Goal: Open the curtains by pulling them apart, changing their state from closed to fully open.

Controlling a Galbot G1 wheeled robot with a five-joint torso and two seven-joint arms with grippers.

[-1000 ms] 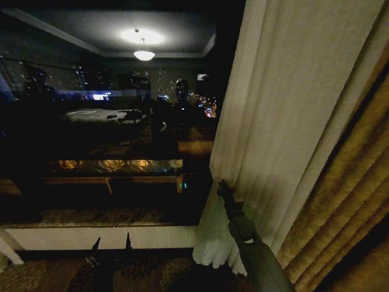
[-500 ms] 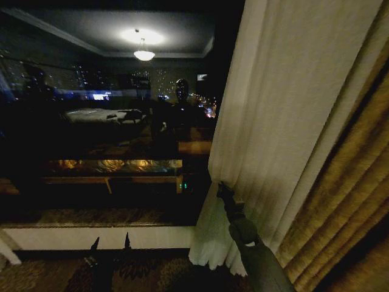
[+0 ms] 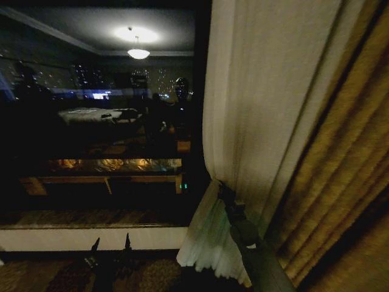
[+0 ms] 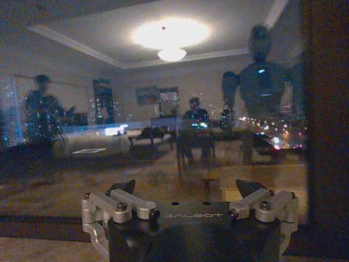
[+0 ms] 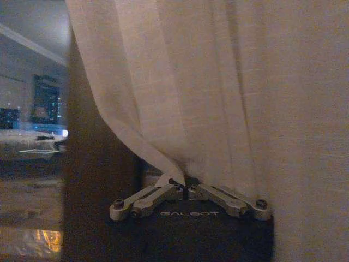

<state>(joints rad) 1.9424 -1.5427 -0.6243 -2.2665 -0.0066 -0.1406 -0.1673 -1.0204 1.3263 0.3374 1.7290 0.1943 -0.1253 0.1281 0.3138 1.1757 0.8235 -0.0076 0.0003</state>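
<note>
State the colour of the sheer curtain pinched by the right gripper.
Off-white sheer curtain, plain with vertical pleats; clearest in the right wrist view.

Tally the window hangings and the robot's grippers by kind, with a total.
Sheer off-white curtain panel: 1
Golden-brown drape: 1
Grippers: 2, the right gripper shut on the sheer panel's edge, the left gripper open and facing the window glass
Total: 4

Right end effector [image 5: 184, 188] pinched closed, raised forward; left end effector [image 4: 185, 191] low, agape

Dim night scene, ceiling lamp [image 3: 138, 53] glare reflected in window [image 3: 91, 121], seemingly motion-blurred
</note>
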